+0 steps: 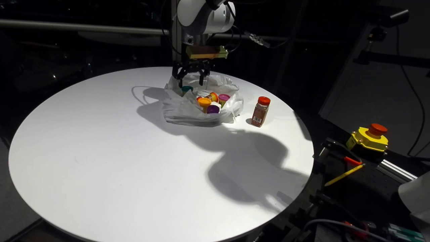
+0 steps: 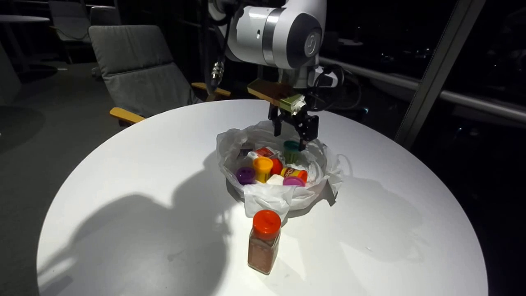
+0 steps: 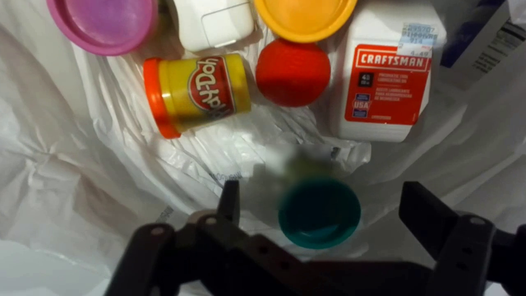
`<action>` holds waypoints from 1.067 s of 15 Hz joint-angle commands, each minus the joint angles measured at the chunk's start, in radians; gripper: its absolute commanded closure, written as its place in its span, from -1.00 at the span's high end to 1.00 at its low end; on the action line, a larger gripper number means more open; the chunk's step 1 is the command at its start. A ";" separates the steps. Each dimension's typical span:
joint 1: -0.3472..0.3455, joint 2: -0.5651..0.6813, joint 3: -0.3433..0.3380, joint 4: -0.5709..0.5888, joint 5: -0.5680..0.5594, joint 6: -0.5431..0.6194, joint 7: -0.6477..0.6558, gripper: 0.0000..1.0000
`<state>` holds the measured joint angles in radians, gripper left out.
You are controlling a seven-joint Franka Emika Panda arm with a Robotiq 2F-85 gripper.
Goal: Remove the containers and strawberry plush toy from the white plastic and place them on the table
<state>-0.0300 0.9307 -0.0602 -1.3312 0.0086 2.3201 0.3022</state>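
Note:
On the round white table (image 1: 100, 151) lies the white plastic (image 1: 183, 114), spread like a nest around the containers. Over its back part my gripper (image 3: 320, 187) stands open. Between and below its fingers in the wrist view is a teal-lidded container (image 3: 319, 222), apart from both. A Play-Doh container (image 3: 201, 90) with an orange lid lies on its side beside the strawberry plush toy (image 3: 293, 74), a round red lump. Close by are a yellow-orange-lidded container (image 2: 263, 168), a pink-lidded one (image 3: 104, 22), a purple one (image 2: 245, 175) and a white-and-red Craftsman bottle (image 3: 386, 82).
A small white object (image 3: 218, 26) and a dark blue-and-white box (image 3: 476, 41) also lie in the plastic. A red-capped jar (image 2: 264, 244) stands upright on the table outside it. Past the table edge are a yellow emergency stop (image 1: 369, 137) and a grey chair (image 2: 135, 70).

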 commanded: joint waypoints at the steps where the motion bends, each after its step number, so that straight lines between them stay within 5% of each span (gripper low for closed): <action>1: -0.026 0.081 0.016 0.137 0.046 -0.069 -0.047 1.00; 3: -0.029 0.104 0.011 0.169 0.048 -0.093 -0.049 1.00; 4: -0.030 0.108 0.010 0.178 0.047 -0.099 -0.048 0.50; 5: -0.030 0.115 0.007 0.189 0.046 -0.106 -0.045 0.48; 11: -0.038 0.083 0.010 0.177 0.056 -0.123 -0.040 -0.44; 16: -0.028 -0.149 0.006 -0.064 0.083 -0.062 -0.025 -0.47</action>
<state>-0.0623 0.9653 -0.0563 -1.2053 0.0636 2.2292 0.2785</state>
